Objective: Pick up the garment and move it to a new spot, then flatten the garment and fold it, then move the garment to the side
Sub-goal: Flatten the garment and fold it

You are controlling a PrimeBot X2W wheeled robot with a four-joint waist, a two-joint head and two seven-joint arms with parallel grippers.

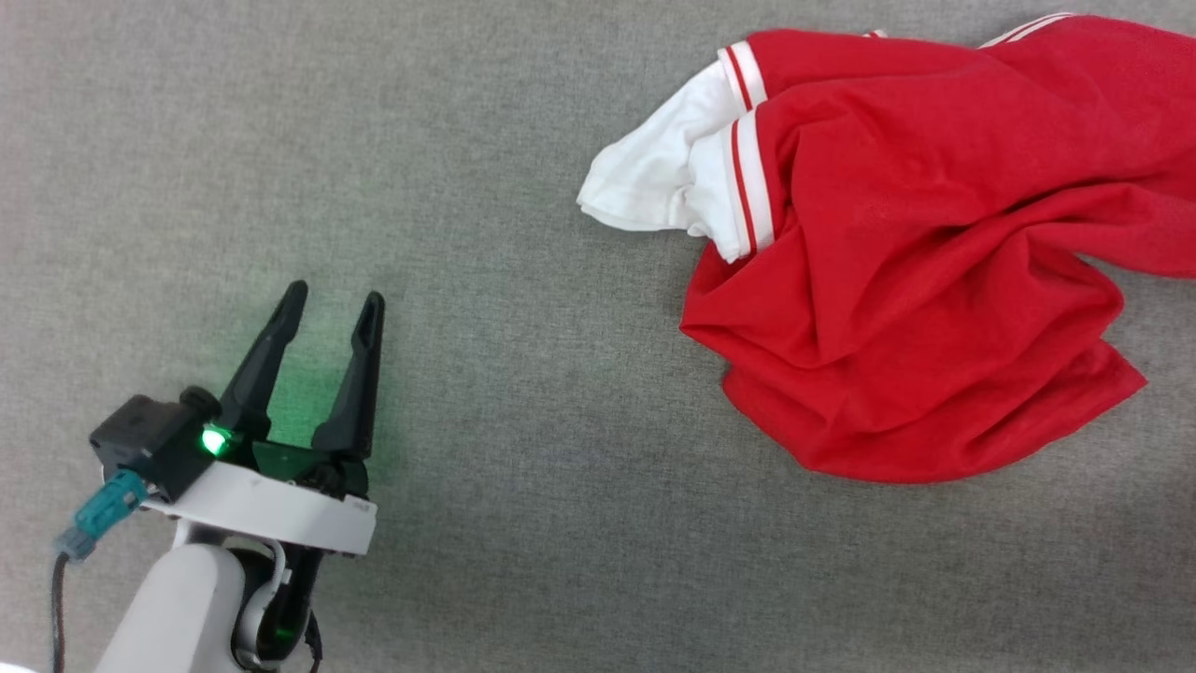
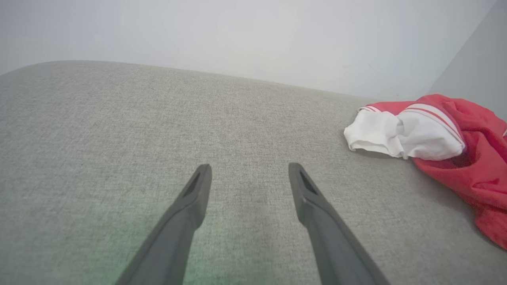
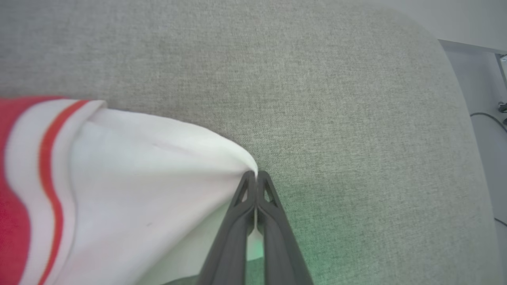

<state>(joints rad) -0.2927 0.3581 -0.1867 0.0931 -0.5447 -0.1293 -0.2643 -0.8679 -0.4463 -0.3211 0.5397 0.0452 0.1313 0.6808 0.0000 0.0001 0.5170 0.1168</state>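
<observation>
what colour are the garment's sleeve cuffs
White cuffs with red-and-white striped trim, best in the head view.

My two end effectors: dark fingers on pale arms.

My left end effector has two long, tapering charcoal fingers with slotted tips, set in a black base where a green light glows. At its nine o'clock sits a black box, and at eight o'clock a teal plug on a dark cable. Behind come a white collar and a smooth pale forearm. My right end effector has matching grey fingers with triangular cut-outs.
</observation>
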